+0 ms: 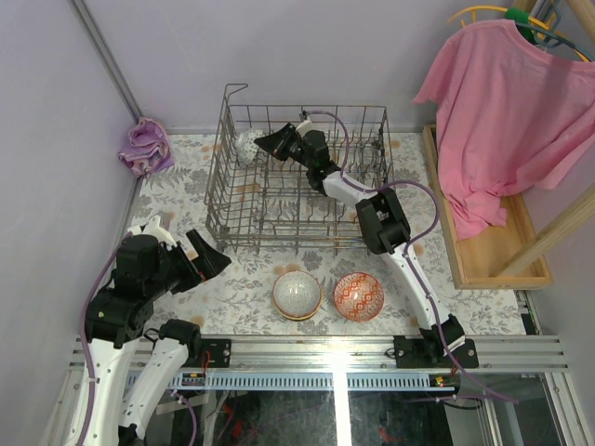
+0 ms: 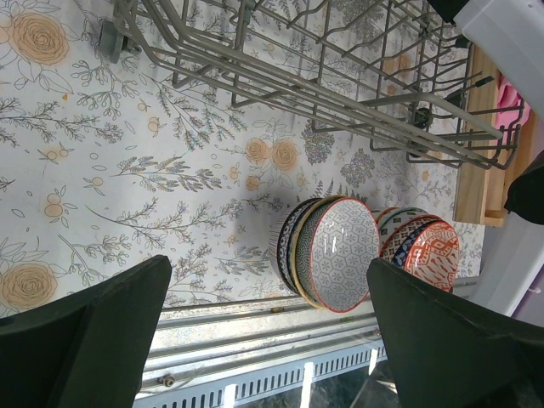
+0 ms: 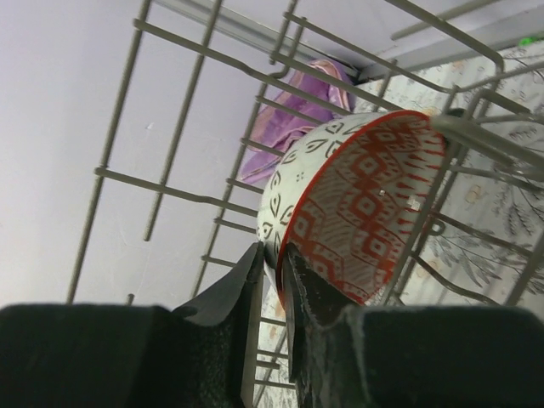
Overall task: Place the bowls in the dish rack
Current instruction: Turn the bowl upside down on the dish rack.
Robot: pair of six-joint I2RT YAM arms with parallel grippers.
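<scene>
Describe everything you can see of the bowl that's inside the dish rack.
The bowl is small, round and looks like glazed ceramic. Its inside has a red-and-white geometric pattern, its outside is white with dark leaf shapes, and its rim is red. It stands on edge, tilted, in the far left part of the dish rack, whose wires cross its right side. Its lower rim sits between the narrowly parted fingers of the right pincer; whether they grip it cannot be told.

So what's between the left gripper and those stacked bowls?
Only bare flowered cloth separates left gripper from bowls; the top view shows it.
</scene>
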